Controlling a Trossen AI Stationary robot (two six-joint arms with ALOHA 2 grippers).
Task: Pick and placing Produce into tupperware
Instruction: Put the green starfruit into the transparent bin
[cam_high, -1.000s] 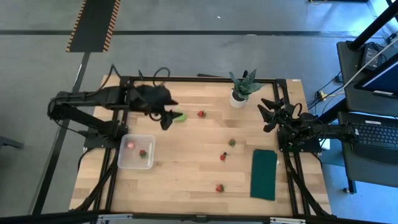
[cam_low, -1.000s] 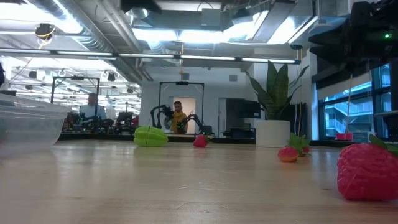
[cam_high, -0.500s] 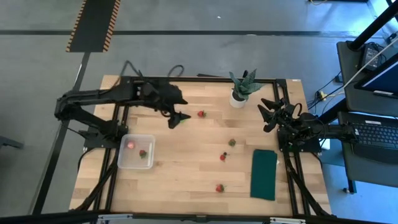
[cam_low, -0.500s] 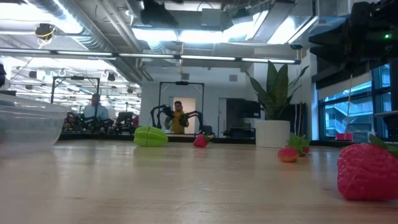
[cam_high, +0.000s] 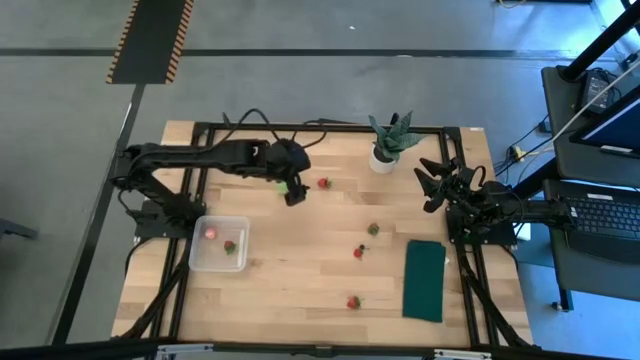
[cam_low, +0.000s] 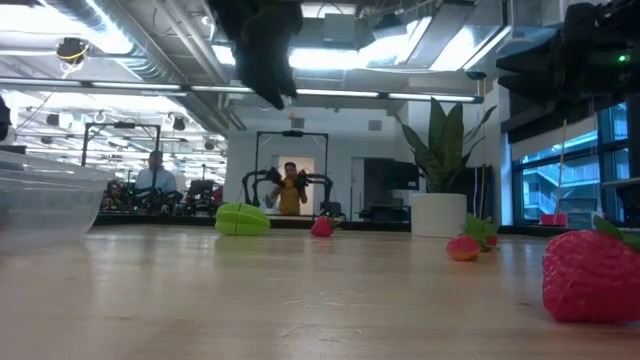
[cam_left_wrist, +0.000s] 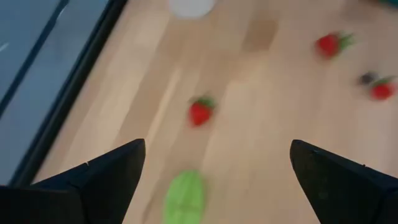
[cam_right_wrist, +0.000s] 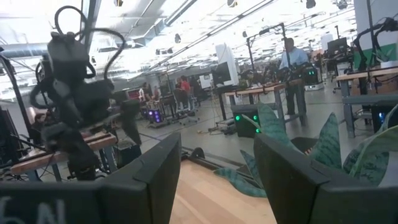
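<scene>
The light green ribbed piece (cam_left_wrist: 185, 196) lies on the wooden table, next to a red strawberry piece (cam_left_wrist: 199, 112). My left gripper (cam_left_wrist: 217, 149) hangs open above the ribbed piece (cam_high: 283, 186), high over the table (cam_low: 262, 50), touching nothing. The clear tupperware (cam_high: 219, 243) sits toward the table's left near side with one strawberry piece and one pink round piece inside it. Three more strawberry pieces (cam_high: 358, 252) (cam_high: 353, 302) lie mid-table. My right gripper (cam_high: 435, 185) waits open at the table's right side.
A spiky potted plant in a white pot (cam_high: 390, 140) stands at the far edge, right of the strawberry piece. A dark green cloth (cam_high: 424, 280) lies toward the near right. Black frame rails run along the table's edges. Bare wood lies between the tupperware and the ribbed piece.
My left arm has stretched out toward the table's right. Its gripper has come down lower above the ribbed piece. It has also come into the top of the low view. The produce and the tupperware have stayed where they were.
</scene>
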